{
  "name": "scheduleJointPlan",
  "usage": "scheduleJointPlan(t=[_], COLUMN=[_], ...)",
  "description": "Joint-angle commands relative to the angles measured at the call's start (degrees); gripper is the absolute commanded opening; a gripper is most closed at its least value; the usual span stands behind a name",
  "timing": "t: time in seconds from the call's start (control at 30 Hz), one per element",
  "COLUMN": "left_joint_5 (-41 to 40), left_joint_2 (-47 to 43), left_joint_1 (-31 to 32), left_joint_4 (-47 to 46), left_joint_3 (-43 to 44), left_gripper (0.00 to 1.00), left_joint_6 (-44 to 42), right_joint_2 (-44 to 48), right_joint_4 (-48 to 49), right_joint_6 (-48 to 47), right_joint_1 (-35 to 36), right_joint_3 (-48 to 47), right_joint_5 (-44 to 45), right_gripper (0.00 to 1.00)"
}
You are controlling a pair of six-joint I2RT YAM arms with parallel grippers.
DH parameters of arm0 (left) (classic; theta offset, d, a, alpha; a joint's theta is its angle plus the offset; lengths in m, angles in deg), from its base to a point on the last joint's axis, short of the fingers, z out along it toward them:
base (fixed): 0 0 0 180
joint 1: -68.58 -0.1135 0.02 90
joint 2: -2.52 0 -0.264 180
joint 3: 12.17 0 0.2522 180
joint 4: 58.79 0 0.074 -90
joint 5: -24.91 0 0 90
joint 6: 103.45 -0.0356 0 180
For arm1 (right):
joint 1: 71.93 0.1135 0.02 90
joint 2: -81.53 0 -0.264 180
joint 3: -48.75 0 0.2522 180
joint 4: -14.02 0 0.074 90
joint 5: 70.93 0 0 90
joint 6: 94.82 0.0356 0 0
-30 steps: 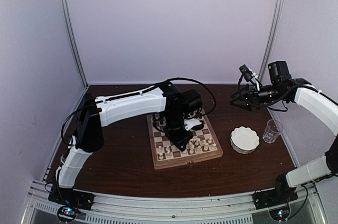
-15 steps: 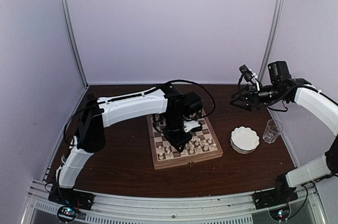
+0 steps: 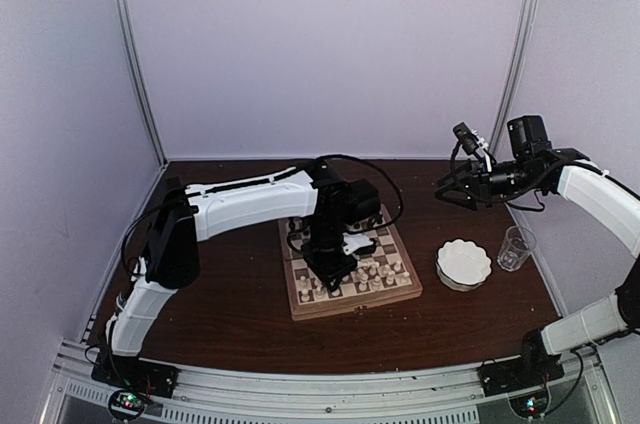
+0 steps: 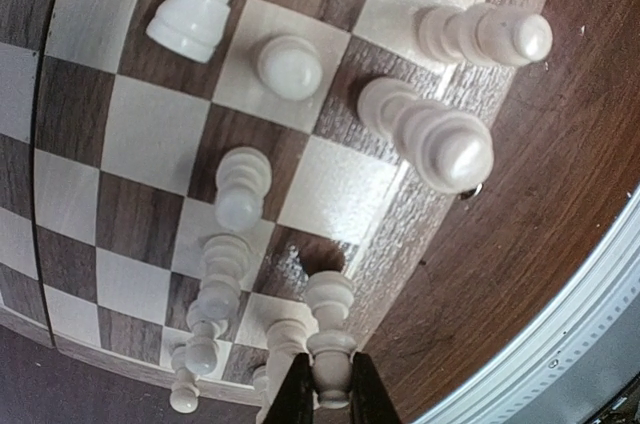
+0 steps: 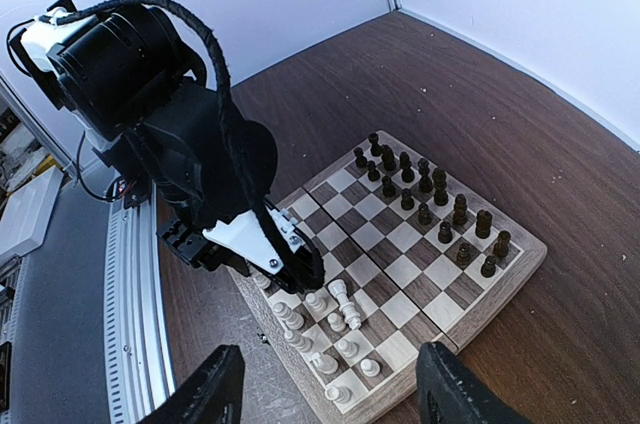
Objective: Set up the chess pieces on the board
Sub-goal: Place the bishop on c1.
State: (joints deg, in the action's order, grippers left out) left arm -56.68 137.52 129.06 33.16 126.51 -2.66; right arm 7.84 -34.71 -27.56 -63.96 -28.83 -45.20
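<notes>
The board (image 3: 352, 308) lies mid-table. My left gripper (image 3: 328, 262) hangs over its near-left part, shut on the head of a cream-white piece (image 4: 330, 339). That piece's base points at a dark square beside the board's wood border (image 4: 415, 234); whether it touches, I cannot tell. Several white chess pieces (image 5: 330, 339) stand along the rows by the left gripper (image 4: 328, 400), and one white piece (image 5: 343, 304) lies toppled. Dark chess pieces (image 5: 430, 194) stand in two rows on the far side. My right gripper (image 3: 450, 190) hovers high at the right, open and empty, with wide-set fingers (image 5: 212, 392).
A white scalloped bowl (image 3: 464, 264) sits right of the board, a clear glass cup (image 3: 516, 247) beyond it. A small metal clasp sits at the middle of the board's near side. The aluminium rail (image 4: 570, 334) runs along the near table edge.
My left gripper has shifted slightly left over the board's near rows, still shut on the white piece. The right arm has stayed still.
</notes>
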Motion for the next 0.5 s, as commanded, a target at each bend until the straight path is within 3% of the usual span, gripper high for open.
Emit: scheduleJointPlan(t=[0.0,0.47], left_joint_5=[-1.45,-1.48], left_joint_2=[-1.26,0.29], left_joint_1=[0.26,0.33], left_joint_4=[0.58,0.38], left_joint_3=[0.32,1.01], left_gripper=[0.01,0.07], left_joint_6=[-0.41,-0.33], right_joint_2=[0.74,0.48], right_joint_4=[-0.13,-0.16], right_joint_6=[-0.48,-0.55], right_joint_1=[-0.34,-0.32], right_joint_3=[-0.04,-0.07], right_joint_5=[-0.62,-0.70], right_gripper=[0.61,0.61])
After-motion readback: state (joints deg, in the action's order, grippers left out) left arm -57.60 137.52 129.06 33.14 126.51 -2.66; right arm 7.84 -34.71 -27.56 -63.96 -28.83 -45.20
